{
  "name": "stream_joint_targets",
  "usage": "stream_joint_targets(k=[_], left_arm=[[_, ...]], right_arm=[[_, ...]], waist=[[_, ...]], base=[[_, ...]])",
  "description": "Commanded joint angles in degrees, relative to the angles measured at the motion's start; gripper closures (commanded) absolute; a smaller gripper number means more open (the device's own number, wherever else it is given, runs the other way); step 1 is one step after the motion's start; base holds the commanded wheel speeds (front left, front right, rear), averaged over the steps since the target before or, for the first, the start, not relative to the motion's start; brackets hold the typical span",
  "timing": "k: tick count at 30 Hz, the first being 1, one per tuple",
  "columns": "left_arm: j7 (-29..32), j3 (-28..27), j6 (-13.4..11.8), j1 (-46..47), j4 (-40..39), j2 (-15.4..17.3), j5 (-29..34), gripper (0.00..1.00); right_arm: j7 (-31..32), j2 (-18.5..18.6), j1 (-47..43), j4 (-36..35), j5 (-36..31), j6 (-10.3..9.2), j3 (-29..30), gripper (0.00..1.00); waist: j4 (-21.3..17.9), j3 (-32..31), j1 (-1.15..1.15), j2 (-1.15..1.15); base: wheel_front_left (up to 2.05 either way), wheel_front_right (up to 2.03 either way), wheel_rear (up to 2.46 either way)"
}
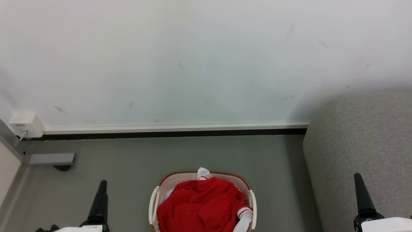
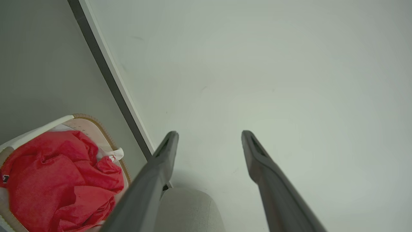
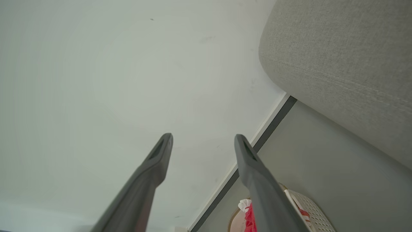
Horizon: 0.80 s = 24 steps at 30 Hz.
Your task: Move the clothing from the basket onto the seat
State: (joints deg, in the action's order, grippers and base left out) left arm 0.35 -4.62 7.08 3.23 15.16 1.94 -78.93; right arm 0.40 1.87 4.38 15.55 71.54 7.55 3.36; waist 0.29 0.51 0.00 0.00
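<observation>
The grey seat (image 1: pixel 363 145) stands at 4 o'clock in the head view. The basket (image 1: pixel 169 184) sits at 6 o'clock, with the red clothing (image 1: pixel 202 206) heaped inside. The left gripper (image 2: pixel 209 133) and right gripper (image 3: pixel 202 137) are spread wide, holding nothing.

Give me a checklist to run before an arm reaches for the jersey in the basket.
1. The jersey lies in the basket, exposed on top: ok.
2. Jaws of left gripper open, empty: ok.
3. Jaws of right gripper open, empty: ok.
4. A gripper above the jersey: not ok, both flank the basket, aimed at the wall.
5. Path from basket to sofa: ok, bare floor between.
6. Landing spot on the sofa free: cannot tell from the rounded end in view.
</observation>
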Motion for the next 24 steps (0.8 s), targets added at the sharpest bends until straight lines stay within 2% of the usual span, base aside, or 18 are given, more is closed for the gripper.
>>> stream_joint_targets(k=[1,13,24], left_arm=[[-0.53,0.13,0.16,0.44,-1.08,0.54,1.56,0.00],[-3.20,1.18,-0.64,-0.57,-2.68,0.67,12.08,0.00],[-5.27,2.82,-1.48,-1.37,-3.30,0.76,22.12,0.00]], right_arm=[[-0.58,0.53,1.37,-1.24,-2.16,-0.02,-0.28,0.00],[-3.23,0.67,1.32,-3.53,-18.29,-0.03,-1.98,0.00],[-5.37,0.77,1.22,-4.18,-29.08,-0.04,-3.07,0.00]], waist=[[0.01,0.01,0.00,0.00],[0.14,0.10,0.00,0.00],[0.23,0.12,0.00,0.00]], base=[[0.00,0.00,0.00],[0.00,0.00,0.00],[0.00,0.00,0.00]])
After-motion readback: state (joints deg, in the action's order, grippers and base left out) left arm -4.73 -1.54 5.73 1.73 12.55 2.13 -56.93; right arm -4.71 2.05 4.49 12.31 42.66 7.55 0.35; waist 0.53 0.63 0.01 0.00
